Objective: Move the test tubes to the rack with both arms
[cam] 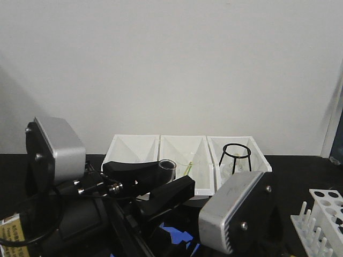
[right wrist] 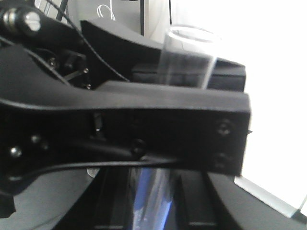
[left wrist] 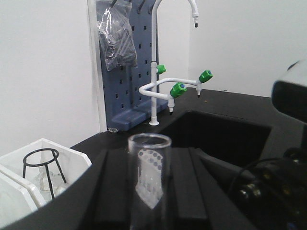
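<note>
Left gripper (cam: 172, 176): jaws closed onto the test tube (left wrist: 149, 158). The fingers (left wrist: 112, 191) sit flat against either side of the glass, so the gap is just the tube's own width.
Test tube: upright with the open mouth on top, poking up above the left fingers. It's held up off the worktop (cam: 300, 171), in front of the middle one of the white bins (cam: 134, 147).
Right gripper (right wrist: 153, 206): in the right wrist view its two fingers stand on either side of the tube's lower part, under the left finger that cuts across the picture. The jaws are only a little apart and pinching the glass.
Rack (cam: 327, 214): sits on the worktop, well off to the right of the bins and nearer the camera. The pegs are along its left side.
White bins: three in a row at the back of the worktop, right against the wall.
Wire stand (cam: 237, 156): black, standing in the rightmost bin.
Left arm housing (cam: 59, 144): silver-grey box, off to the left of the bins and nearer the camera.
Right arm housing (cam: 238, 211): same kind of box, low in front of the rightmost bin.
</note>
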{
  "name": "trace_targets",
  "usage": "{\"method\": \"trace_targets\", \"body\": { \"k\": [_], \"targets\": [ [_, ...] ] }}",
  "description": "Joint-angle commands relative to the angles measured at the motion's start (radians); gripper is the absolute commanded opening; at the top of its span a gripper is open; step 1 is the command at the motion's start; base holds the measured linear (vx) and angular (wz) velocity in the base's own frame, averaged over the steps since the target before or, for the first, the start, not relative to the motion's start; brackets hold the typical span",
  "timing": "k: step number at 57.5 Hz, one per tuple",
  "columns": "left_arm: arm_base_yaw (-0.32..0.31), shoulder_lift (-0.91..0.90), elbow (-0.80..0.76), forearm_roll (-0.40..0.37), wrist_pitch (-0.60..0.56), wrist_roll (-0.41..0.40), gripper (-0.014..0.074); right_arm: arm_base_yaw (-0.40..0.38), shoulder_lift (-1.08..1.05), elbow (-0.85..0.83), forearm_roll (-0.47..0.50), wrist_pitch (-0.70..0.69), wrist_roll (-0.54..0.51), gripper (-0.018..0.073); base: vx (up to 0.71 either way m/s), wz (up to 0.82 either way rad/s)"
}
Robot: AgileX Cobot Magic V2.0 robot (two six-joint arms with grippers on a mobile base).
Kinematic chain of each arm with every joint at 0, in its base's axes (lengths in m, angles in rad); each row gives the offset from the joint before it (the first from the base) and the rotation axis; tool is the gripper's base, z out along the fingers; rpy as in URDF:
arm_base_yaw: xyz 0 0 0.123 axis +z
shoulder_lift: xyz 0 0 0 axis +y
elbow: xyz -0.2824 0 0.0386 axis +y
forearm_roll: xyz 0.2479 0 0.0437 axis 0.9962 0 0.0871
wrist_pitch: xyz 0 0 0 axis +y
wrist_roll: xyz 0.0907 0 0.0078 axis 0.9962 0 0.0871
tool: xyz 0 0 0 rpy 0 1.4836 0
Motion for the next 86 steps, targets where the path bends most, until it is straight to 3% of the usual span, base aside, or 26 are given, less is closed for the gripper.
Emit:
{"method": "trace_targets", "body": {
  "k": [1, 15, 33, 40, 67, 73, 80, 86],
  "targets": [
    [0.001, -0.022, -0.034, -0.020, -0.078, -0.011, -0.0020, 0.000, -0.021, -0.034, -0.018, -0.089, -0.009, -0.0012, 0.00, 0.00],
    [0.001, -0.022, -0.034, -0.020, -0.066, -0.016, 0.0023, 0.000, -0.021, -0.034, -0.018, -0.089, -0.010, -0.0009, 0.00, 0.00],
    [0.001, -0.022, -0.034, -0.020, -0.063, -0.015, 0.0325, 0.000, -0.021, -0.034, -0.018, -0.088, -0.018, -0.0009, 0.00, 0.00],
    [0.001, -0.023, -0.034, -0.020, -0.070, -0.014, 0.0398, -0.001, -0.021, -0.034, -0.018, -0.088, -0.031, -0.0009, 0.00, 0.00],
    [0.002, -0.091, -0.131, -0.011, -0.005, 0.023, 0.0409, -0.001, -0.021, -0.034, -0.018, -0.088, -0.040, -0.0009, 0.00, 0.00],
    [0.002, -0.122, -0.131, -0.012, 0.025, 0.083, 0.0407, -0.008, -0.021, -0.034, -0.018, -0.088, -0.043, -0.0009, 0.00, 0.00],
    [0.002, -0.161, -0.131, -0.013, 0.107, 0.127, 0.0407, -0.065, -0.021, -0.034, -0.015, -0.088, -0.045, -0.0009, 0.00, 0.00],
    [0.002, -0.198, -0.131, -0.013, 0.183, 0.125, 0.0407, -0.171, -0.021, -0.034, -0.014, -0.088, -0.045, -0.0008, 0.00, 0.00]
  ]
}}
